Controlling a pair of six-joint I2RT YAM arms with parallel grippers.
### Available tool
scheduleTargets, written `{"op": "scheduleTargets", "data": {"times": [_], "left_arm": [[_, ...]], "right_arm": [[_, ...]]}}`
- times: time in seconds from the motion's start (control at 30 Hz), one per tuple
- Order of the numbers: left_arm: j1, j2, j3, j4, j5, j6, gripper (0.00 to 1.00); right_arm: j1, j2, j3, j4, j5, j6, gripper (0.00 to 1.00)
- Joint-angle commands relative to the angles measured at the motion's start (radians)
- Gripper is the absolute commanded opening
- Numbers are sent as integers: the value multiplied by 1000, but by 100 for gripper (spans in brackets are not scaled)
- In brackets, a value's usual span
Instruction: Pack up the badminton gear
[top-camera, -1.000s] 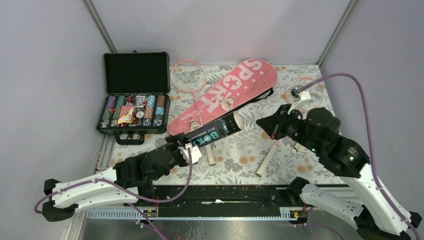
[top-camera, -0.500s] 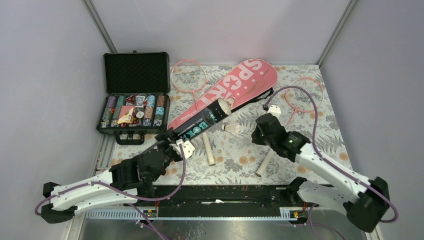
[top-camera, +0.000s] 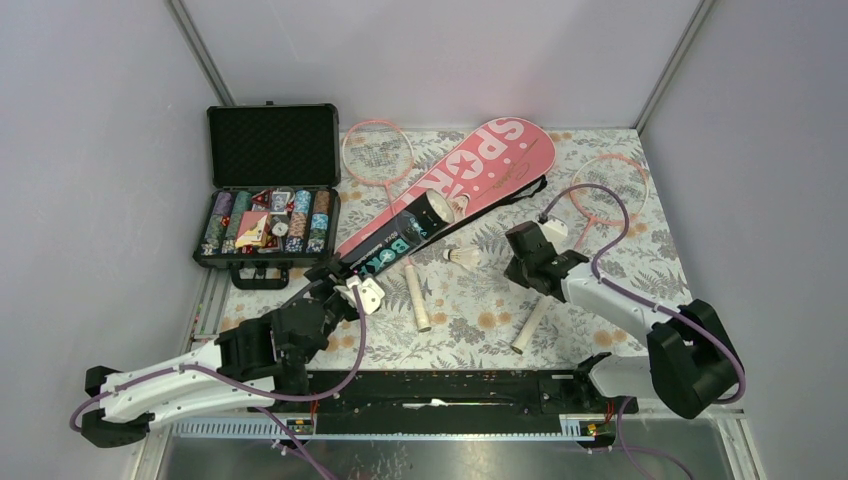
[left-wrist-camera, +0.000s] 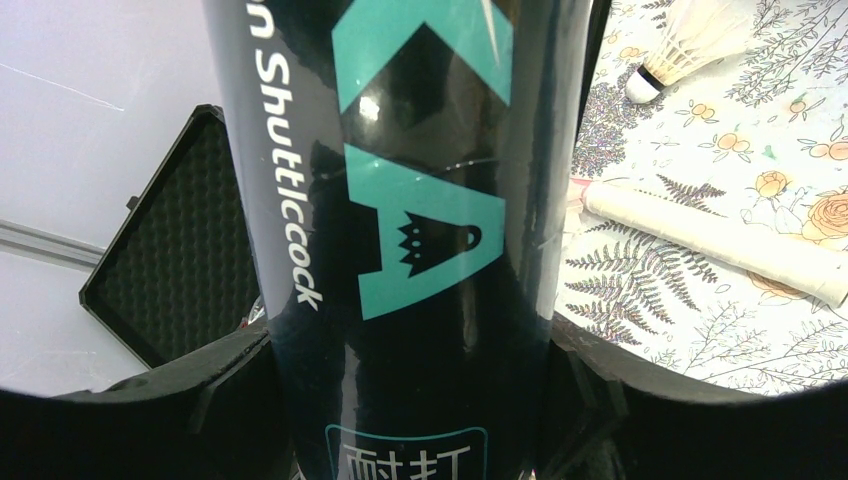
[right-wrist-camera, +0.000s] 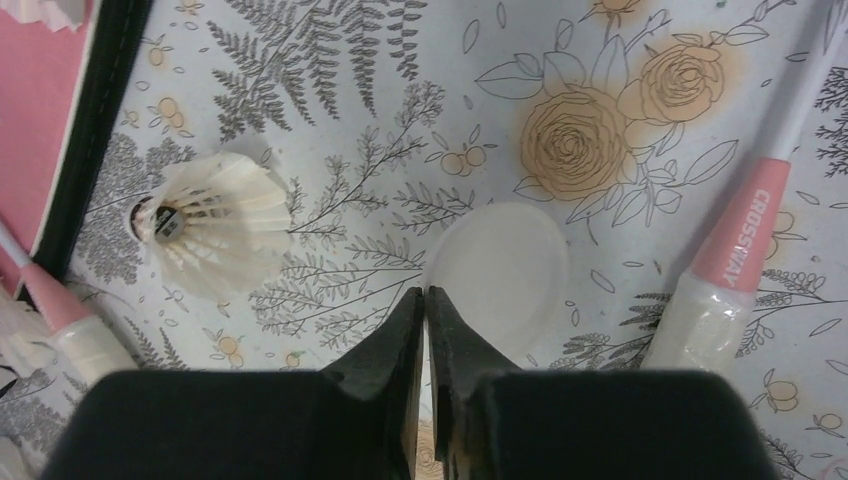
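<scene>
My left gripper (top-camera: 345, 283) (left-wrist-camera: 410, 400) is shut on the long black tube (top-camera: 395, 240) (left-wrist-camera: 400, 200) with teal lettering. The tube's open end points at the pink SPORT bag (top-camera: 480, 160). One shuttlecock (top-camera: 462, 258) (right-wrist-camera: 215, 235) lies on the floral cloth, and another (top-camera: 460, 204) lies on the bag. My right gripper (top-camera: 515, 262) (right-wrist-camera: 427, 297) is low over the cloth. Its jaws are pressed almost together on the left rim of a round translucent lid (right-wrist-camera: 505, 262). One pink racket (top-camera: 377, 152) lies by the bag. The other racket (top-camera: 610, 185) lies on the right, with its handle (right-wrist-camera: 740, 250) beside the lid.
An open black case of poker chips (top-camera: 270, 200) stands at the left edge of the cloth. Grey walls close in the back and both sides. The first racket's white handle (top-camera: 418, 300) lies just right of my left gripper.
The right arm has dropped from a raised pose to low over the cloth. The left gripper swung the tube's mouth toward the bag, and a shuttlecock now shows on the cloth.
</scene>
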Motion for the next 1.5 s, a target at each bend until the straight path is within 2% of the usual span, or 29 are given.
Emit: {"op": "scheduleTargets", "data": {"times": [0.0, 0.23, 0.33, 0.43, 0.6, 0.8, 0.97, 1.17, 1.47], "left_arm": [[1, 2, 10, 83, -35, -13, 40], [1, 1, 9, 83, -35, -15, 40], [1, 3, 9, 82, -33, -14, 40], [1, 3, 8, 83, -28, -17, 41], [1, 9, 9, 77, -28, -16, 41], [-1, 7, 9, 71, -19, -16, 41], [-9, 23, 10, 70, -9, -17, 41], [-18, 82, 8, 71, -34, -2, 41], [-20, 66, -20, 146, -96, 1, 41]], "right_arm": [[-30, 19, 52, -34, 10, 69, 18], [-67, -35, 139, -181, -8, 89, 37], [-86, -81, 144, -208, -10, 80, 40], [-124, -138, 149, -357, 178, 262, 41], [-280, -177, 209, -529, 215, 433, 45], [-483, -49, 409, -876, 233, 612, 49], [-601, 98, 525, -1034, 244, 738, 51], [-635, 223, 591, -1125, 209, 921, 57], [-678, 380, 691, -1169, 171, 948, 64]]}}
